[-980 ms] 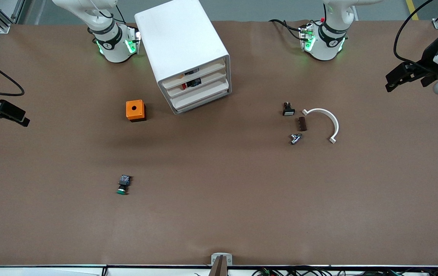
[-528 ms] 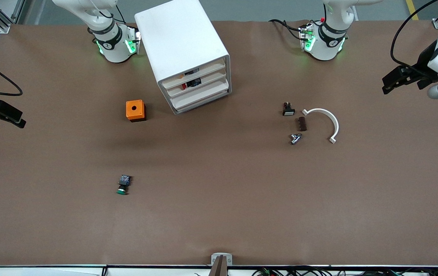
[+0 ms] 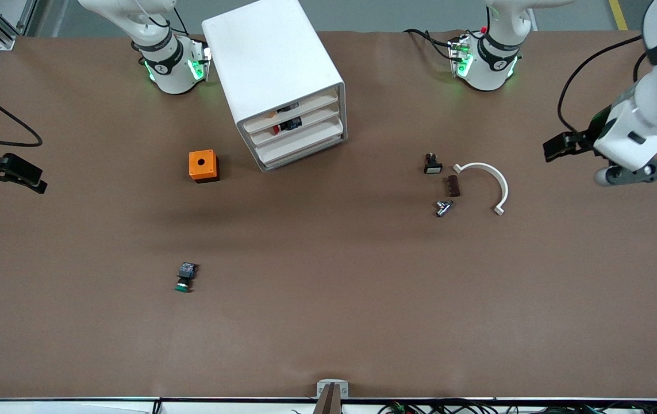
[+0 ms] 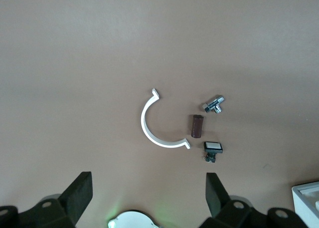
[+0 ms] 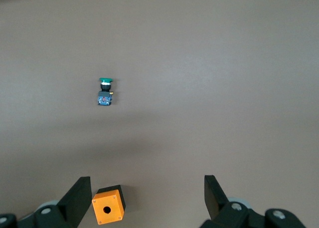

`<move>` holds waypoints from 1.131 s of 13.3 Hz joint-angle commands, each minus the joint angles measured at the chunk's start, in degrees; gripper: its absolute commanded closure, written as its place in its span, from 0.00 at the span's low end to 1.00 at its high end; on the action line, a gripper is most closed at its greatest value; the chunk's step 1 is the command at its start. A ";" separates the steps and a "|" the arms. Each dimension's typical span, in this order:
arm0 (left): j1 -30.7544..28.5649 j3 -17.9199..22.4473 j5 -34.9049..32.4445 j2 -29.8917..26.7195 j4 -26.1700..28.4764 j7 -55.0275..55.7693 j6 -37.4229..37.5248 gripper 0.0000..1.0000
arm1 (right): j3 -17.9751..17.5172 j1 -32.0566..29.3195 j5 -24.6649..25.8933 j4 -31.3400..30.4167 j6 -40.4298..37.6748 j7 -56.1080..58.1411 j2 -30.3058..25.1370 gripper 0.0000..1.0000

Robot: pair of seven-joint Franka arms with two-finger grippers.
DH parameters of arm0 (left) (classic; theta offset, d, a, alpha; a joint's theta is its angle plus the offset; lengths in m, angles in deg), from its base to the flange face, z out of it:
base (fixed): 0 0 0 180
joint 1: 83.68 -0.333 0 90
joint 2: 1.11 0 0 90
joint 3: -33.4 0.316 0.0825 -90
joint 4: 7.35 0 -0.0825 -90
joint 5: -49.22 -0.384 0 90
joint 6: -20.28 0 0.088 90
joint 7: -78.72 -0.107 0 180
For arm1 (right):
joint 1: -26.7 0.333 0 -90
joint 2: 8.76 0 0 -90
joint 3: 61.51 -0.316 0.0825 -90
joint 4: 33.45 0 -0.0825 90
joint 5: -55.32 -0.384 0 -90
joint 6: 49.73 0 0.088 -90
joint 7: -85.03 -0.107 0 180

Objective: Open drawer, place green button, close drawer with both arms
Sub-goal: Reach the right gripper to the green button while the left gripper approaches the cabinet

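The green-capped button lies on its side on the brown worktop, nearest the front camera of all the loose things and toward the right arm's end; in the right wrist view it shows with its green cap and its black-and-blue body in line. Farther from the camera sits the orange cube with a round hole, apart from the button, and it also appears in the right wrist view. Toward the left arm's end lies a cluster: a small metal fitting, a dark brown block just beside a curved white half-ring, and a black button with a flat white cap. Farther again stands the white cabinet, and its third drawer down is pushed in, level with the others.

The right gripper hangs over the right arm's end of the worktop, fingers spread wide with nothing between them. The left gripper hangs over the left arm's end, near the half-ring, its fingers likewise spread and empty
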 commanded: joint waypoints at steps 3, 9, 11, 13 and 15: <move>4.88 -1.25 0.68 12.23 -6.17 11.80 0.60 0.00 | -0.18 2.32 -1.09 0.47 4.30 -3.78 7.70 0.00; 13.93 -1.25 0.77 24.90 -10.49 31.83 -1.94 0.00 | -0.10 4.33 -7.60 0.38 13.78 -9.77 21.75 0.00; 16.92 -1.25 0.77 27.63 -10.58 39.57 -3.78 0.00 | -0.18 4.69 -7.60 0.29 17.83 -12.40 25.89 0.00; 19.99 -1.25 0.77 30.70 -10.58 48.53 -5.63 0.00 | -0.18 5.74 -8.30 -0.58 22.31 -13.11 29.06 0.00; 23.25 -1.16 0.68 33.60 -11.54 52.60 -5.90 0.00 | -0.18 6.27 -8.57 -2.94 28.28 -13.20 30.82 0.00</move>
